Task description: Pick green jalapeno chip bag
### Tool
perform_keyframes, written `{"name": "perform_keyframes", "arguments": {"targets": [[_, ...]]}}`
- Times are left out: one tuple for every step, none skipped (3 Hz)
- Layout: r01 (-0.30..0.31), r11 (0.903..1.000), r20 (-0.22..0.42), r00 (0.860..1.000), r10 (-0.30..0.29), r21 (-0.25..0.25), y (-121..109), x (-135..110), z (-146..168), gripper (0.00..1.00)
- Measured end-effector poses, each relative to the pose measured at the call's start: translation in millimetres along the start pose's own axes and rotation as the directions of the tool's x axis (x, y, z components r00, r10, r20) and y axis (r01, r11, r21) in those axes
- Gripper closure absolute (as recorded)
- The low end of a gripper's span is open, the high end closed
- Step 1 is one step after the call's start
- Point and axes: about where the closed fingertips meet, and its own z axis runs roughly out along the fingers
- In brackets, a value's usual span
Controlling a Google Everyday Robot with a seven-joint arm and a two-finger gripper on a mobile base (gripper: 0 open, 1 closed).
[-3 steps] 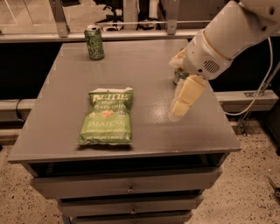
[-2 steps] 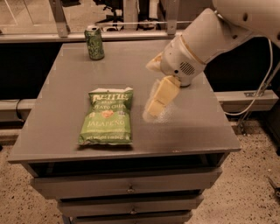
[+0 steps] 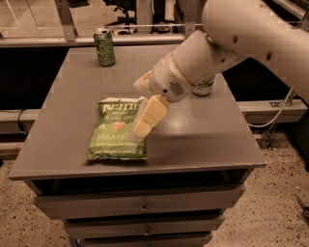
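The hand (image 3: 145, 116) had swung left across the table (image 3: 203, 140) and hung over the right edge of the green jalapeno chip bag (image 3: 113, 137), which lay flat. The hand was spread wide open. A dark green can (image 3: 105, 47) stood well behind the bag.

We'd call this a lab or office workspace. The gripper (image 3: 145, 113) hangs over a gray metal drawer cabinet (image 3: 203, 149), with speckled floor (image 3: 275, 217) below it and a rolling chair base (image 3: 126, 9) and metal frame leg (image 3: 65, 19) far behind.
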Motion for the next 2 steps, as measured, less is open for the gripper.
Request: {"name": "perform_keyframes", "arguments": {"targets": [[-0.015,0.9997,0.041,0.999,0.015,-0.019,-6.2,5.2,37.7,0.00],[-0.028,0.9996,0.060,0.998,0.028,-0.006,-16.6,9.6,60.8,0.10]]}}
